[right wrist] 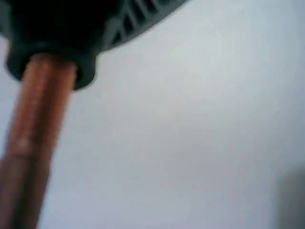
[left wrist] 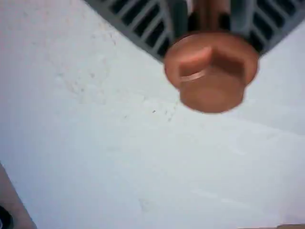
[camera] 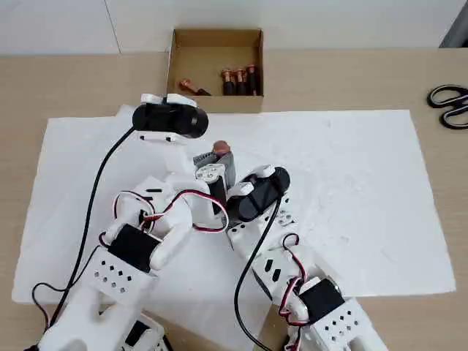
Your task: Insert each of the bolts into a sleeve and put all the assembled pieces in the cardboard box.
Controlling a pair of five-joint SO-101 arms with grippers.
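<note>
A copper-coloured plastic bolt [camera: 221, 148] is held between the left pincer's grey ribbed fingers [camera: 225, 162] near the brown cardboard box [camera: 175, 58], which holds four assembled pieces [camera: 240, 79]. The left pincer [camera: 213, 174] and right pincer [camera: 245, 189] meet at the bolt; I cannot tell whether the right one is clenched.

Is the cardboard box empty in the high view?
No, the cardboard box holds several bolts in dark sleeves on its floor.
</note>
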